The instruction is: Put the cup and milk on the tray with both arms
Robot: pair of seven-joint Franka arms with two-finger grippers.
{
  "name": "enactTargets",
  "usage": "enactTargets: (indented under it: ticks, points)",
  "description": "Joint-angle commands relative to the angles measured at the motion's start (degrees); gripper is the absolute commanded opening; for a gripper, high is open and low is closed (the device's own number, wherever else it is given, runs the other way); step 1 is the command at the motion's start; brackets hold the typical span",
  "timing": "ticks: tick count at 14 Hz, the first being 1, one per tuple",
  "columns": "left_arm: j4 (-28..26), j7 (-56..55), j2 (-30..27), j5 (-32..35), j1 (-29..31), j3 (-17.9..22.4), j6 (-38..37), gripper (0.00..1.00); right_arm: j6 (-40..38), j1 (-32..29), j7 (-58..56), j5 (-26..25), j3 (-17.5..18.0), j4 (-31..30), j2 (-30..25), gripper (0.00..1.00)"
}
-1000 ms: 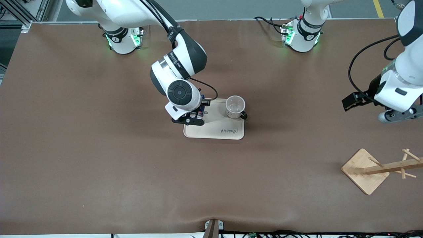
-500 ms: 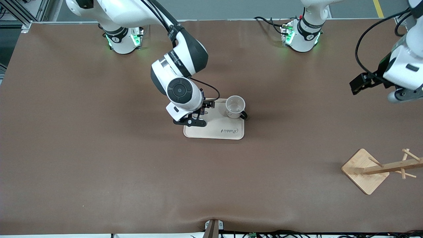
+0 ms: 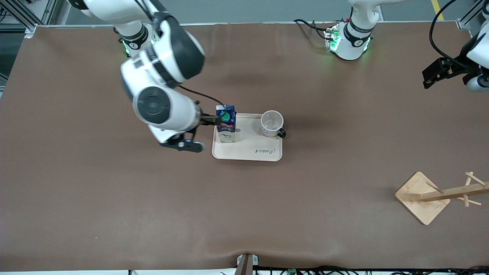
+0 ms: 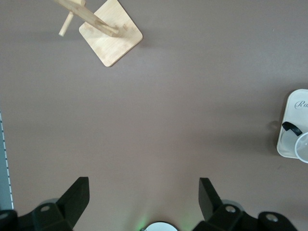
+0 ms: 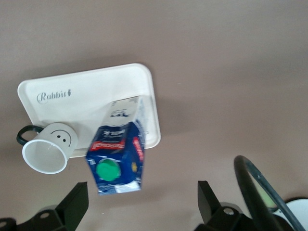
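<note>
The cream tray (image 3: 248, 151) lies mid-table. The blue milk carton (image 3: 226, 125) with its green cap stands upright on the tray's end nearest the right arm, free of any gripper. The white cup (image 3: 272, 123) stands upright on the tray's other end, handle toward the left arm's end. My right gripper (image 3: 196, 133) is open and empty, raised over the table just beside the tray; its wrist view shows the milk (image 5: 118, 156), the smiley cup (image 5: 50, 149) and the tray (image 5: 86, 103) below the open gripper (image 5: 142, 202). My left gripper (image 4: 143, 199) is open and empty, high over the table's left-arm end (image 3: 475, 80).
A wooden rack with pegs on a square base (image 3: 422, 196) stands near the front camera at the left arm's end, also in the left wrist view (image 4: 110, 32). The brown mat (image 3: 114, 198) covers the table.
My right gripper has let go of the milk and drawn back off the tray toward the right arm's end. The milk now stands alone. My left arm has pulled back toward its base.
</note>
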Motion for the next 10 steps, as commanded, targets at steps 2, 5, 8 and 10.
enactTargets:
  ticks: [2,5,8,10]
  points:
    - [-3.92,0.77,-3.88,-2.51,-0.64,0.65,1.33,1.0,-2.41,-6.89,-0.56,0.69,0.24,0.18,-3.55,1.0]
    - [-3.83,0.68,-3.88,-2.61,-0.55,0.21,1.33,1.0,-2.49,-12.34,-4.06,0.08,-0.03,0.09,-5.84,1.0]
    - [-4.18,0.6,-3.45,-2.7,-0.73,-0.49,2.56,1.0,-2.76,-19.02,-16.76,-3.06,0.06,0.01,-7.95,1.0]
    - [-4.09,-0.37,-3.18,-2.96,-0.9,-0.75,2.83,1.0,-2.5,-20.27,-28.37,-14.18,0.32,-0.26,-10.49,1.0]
